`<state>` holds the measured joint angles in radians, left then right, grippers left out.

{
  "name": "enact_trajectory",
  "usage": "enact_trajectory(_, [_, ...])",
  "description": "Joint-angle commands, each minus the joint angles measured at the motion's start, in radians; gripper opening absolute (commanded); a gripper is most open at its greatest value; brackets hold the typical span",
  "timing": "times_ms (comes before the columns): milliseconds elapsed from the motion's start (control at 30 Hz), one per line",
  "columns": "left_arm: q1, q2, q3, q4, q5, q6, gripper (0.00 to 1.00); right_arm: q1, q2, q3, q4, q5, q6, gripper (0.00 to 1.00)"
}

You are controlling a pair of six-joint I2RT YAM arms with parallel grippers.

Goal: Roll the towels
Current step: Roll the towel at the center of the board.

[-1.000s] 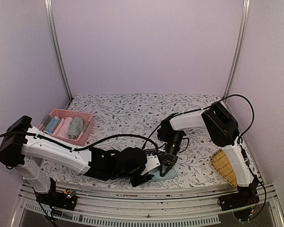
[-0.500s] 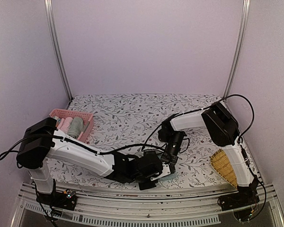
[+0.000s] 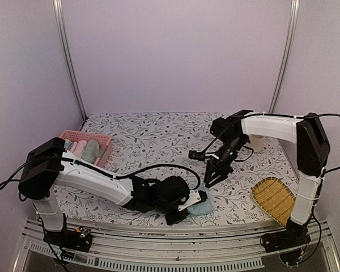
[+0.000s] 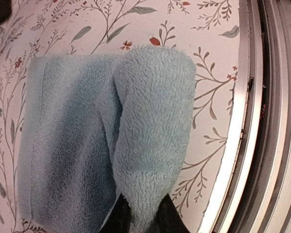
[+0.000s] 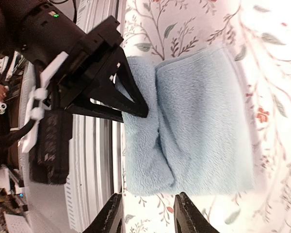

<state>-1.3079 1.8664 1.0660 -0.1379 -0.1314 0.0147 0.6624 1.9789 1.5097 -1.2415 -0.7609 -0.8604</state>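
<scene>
Currently | blue towel [image 4: 68, 145] lying at near worktop [image 3: 158, 136] edge, one end rolled, rest lying flat | left pincer [image 4: 143, 214] pinching the roll | right pincer [image 5: 148, 213] hovering above, spread, empty | basket [image 3: 96, 137] holding rolled towels [image 3: 90, 152] | judging: rolling roughly half done.

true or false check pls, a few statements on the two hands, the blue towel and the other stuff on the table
1. The left hand pinches a fold of the light blue terry-cloth towel. True.
2. The right hand grips the towel too. False: it is open and empty, lifted clear of it.
3. The pink plastic lattice basket stands far left of the towel. True.
4. The yellow woven mat lies inside the basket. False: it lies at the far right, apart from the basket.
</scene>
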Motion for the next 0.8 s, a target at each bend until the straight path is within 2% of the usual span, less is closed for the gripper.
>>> enact_trajectory(0, [0.051,0.018,-0.021,-0.024,0.196,-0.072,0.1,-0.02,-0.193,-0.129,0.191,0.038,0.06,0.37])
enact_trajectory(233, [0.133,0.067,0.031,-0.068,0.422,-0.101,0.12,-0.02,-0.418,-0.313,0.45,0.129,0.128,0.37])
enact_trajectory(367, [0.181,0.138,0.087,-0.138,0.548,-0.126,0.13,-0.01,-0.531,-0.435,0.543,0.122,0.093,0.39])
enact_trajectory(467, [0.206,0.176,0.116,-0.163,0.607,-0.142,0.13,0.051,-0.559,-0.518,0.589,0.185,0.068,0.4])
enact_trajectory(600, [0.24,0.225,0.163,-0.197,0.679,-0.181,0.12,0.182,-0.581,-0.626,0.682,0.361,0.054,0.41])
enact_trajectory(767, [0.259,0.254,0.182,-0.201,0.731,-0.2,0.12,0.27,-0.571,-0.685,0.77,0.486,0.056,0.44])
